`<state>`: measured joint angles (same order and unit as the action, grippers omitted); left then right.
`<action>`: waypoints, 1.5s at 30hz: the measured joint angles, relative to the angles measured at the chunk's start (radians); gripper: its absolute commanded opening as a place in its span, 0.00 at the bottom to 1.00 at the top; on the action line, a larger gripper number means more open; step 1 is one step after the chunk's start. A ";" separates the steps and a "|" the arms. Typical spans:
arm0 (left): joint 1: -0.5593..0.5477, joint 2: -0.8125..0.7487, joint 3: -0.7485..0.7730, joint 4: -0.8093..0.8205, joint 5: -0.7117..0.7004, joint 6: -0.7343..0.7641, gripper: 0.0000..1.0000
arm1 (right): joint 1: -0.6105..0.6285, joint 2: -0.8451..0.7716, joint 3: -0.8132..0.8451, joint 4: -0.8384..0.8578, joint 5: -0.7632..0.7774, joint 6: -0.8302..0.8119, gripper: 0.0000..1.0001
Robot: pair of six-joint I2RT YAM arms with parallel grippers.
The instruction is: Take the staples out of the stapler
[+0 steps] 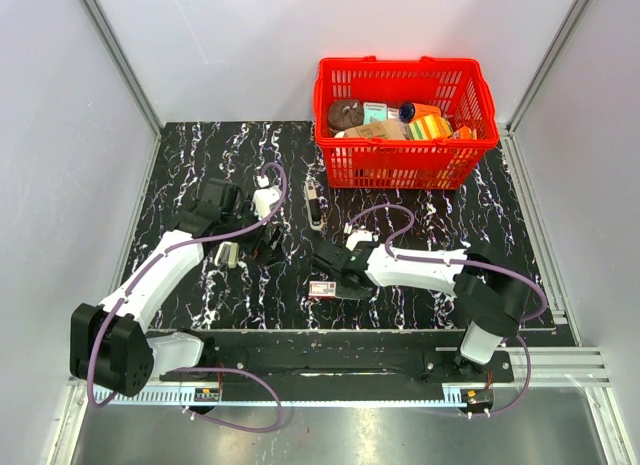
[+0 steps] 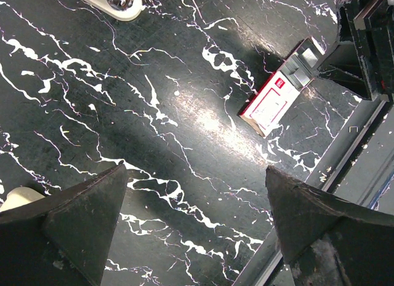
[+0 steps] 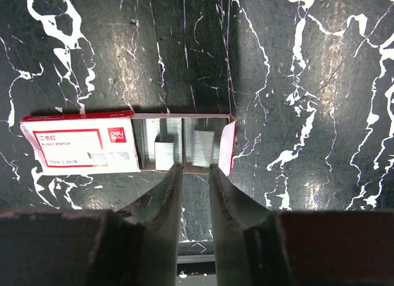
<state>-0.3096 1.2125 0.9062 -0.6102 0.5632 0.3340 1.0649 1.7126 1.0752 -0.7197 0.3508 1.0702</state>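
The stapler point(image 1: 314, 205), long and black-and-white, lies on the black marble mat in front of the basket, with neither gripper on it. A white and red staple box point(image 3: 80, 144) lies with its tray slid out, and silver staple strips point(image 3: 164, 155) show inside. The box also shows in the top view point(image 1: 322, 288) and the left wrist view point(image 2: 274, 101). My right gripper point(image 3: 196, 168) point(image 1: 338, 275) is narrowly open and empty, its tips at the near edge of the tray. My left gripper point(image 2: 196, 170) point(image 1: 270, 245) is wide open and empty above bare mat, left of the box.
A red basket point(image 1: 405, 160) full of assorted items stands at the back right of the mat. A small white object point(image 1: 228, 253) lies beside the left arm. A white piece with a chrome knob point(image 2: 117, 0) sits at the top of the left wrist view. The metal rail point(image 1: 330, 345) runs along the near edge.
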 measured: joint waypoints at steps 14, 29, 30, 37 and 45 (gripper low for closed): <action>-0.007 0.000 0.000 -0.001 -0.015 0.008 0.99 | 0.000 -0.070 0.000 -0.017 0.006 -0.001 0.19; -0.200 0.086 -0.040 0.076 -0.154 0.100 0.99 | -0.243 -0.385 -0.322 0.152 -0.130 -0.015 0.16; -0.220 0.097 -0.050 0.087 -0.175 0.114 0.99 | -0.257 -0.397 -0.359 0.176 -0.161 -0.014 0.17; -0.316 0.163 -0.114 0.178 -0.326 0.200 0.99 | -0.342 -0.443 -0.510 0.362 -0.328 0.003 0.19; -0.408 0.226 -0.132 0.262 -0.454 0.230 0.99 | -0.411 -0.409 -0.600 0.614 -0.467 0.037 0.18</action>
<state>-0.7174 1.4384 0.7746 -0.3481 0.1089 0.5640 0.6540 1.3037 0.4755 -0.1055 -0.1165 1.1069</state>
